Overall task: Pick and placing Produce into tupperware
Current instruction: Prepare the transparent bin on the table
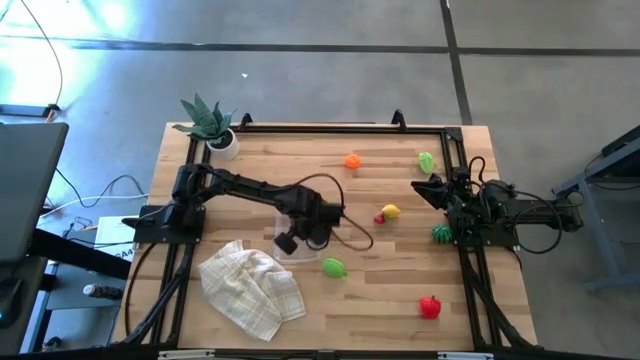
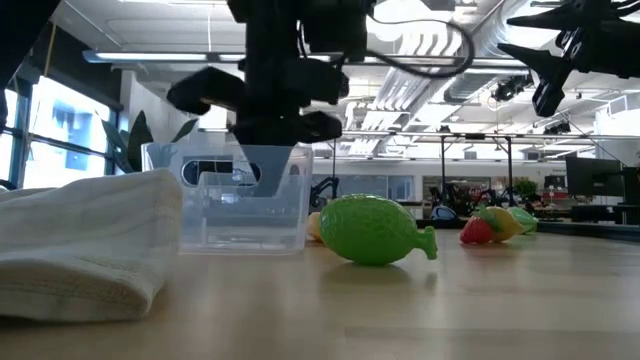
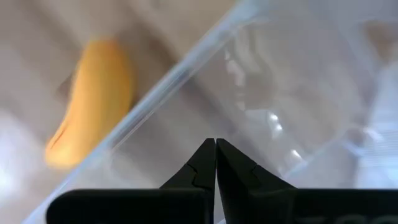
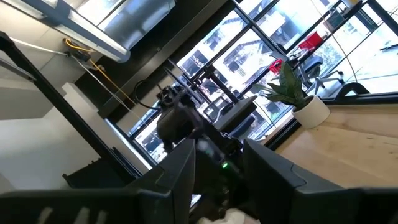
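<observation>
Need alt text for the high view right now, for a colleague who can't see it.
Top-down: the left gripper hovers over the clear tupperware at the wooden table's centre, beside a crumpled cloth. Toy produce lies scattered to the right, where the right gripper waits by the table edge.

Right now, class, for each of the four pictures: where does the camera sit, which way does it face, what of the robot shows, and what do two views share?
High view: above, facing straight down on the table; both arms show.
Low view: at table-top height, facing level across; the left gripper hangs over the tupperware.
Left wrist view: on the left arm, facing down into the tub; shut fingers show, a banana beyond the wall.
Right wrist view: on the raised right arm, facing across; the right gripper is parted, empty.
Shared: the green fruit shows in high and low views.
</observation>
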Tool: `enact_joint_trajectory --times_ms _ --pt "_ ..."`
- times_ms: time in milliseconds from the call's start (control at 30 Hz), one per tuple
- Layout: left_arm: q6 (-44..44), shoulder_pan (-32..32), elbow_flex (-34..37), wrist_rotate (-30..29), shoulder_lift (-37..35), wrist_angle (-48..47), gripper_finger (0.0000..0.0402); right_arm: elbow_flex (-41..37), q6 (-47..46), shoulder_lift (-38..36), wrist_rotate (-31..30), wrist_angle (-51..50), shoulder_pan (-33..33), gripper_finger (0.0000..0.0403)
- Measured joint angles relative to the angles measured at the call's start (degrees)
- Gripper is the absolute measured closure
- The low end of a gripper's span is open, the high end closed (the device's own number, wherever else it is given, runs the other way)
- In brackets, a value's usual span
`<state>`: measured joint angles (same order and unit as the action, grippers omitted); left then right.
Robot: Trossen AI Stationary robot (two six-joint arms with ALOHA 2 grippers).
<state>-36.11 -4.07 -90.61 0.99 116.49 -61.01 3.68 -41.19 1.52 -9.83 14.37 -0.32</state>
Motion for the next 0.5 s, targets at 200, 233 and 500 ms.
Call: enact_joint_trajectory --times_ms 200,233,500 --pt "-0.23 -3.16 0.0 6.48 0.0 4.5 0.0399 0.0 -0.19 0.01 0.4 -0.01 -0.01 0.0277" --pt "-0.72 -3.16 -0.02 7.68 0.0 4.83 0.0399 0.0 -0.33 0.0 0.5 0.0 -0.01 0.0277" --pt "-2.44 -3.04 -0.04 8.43 0.75 6.1 0.0399 0.0 -0.37 0.0 0.75 -0.02 -0.02 0.0277"
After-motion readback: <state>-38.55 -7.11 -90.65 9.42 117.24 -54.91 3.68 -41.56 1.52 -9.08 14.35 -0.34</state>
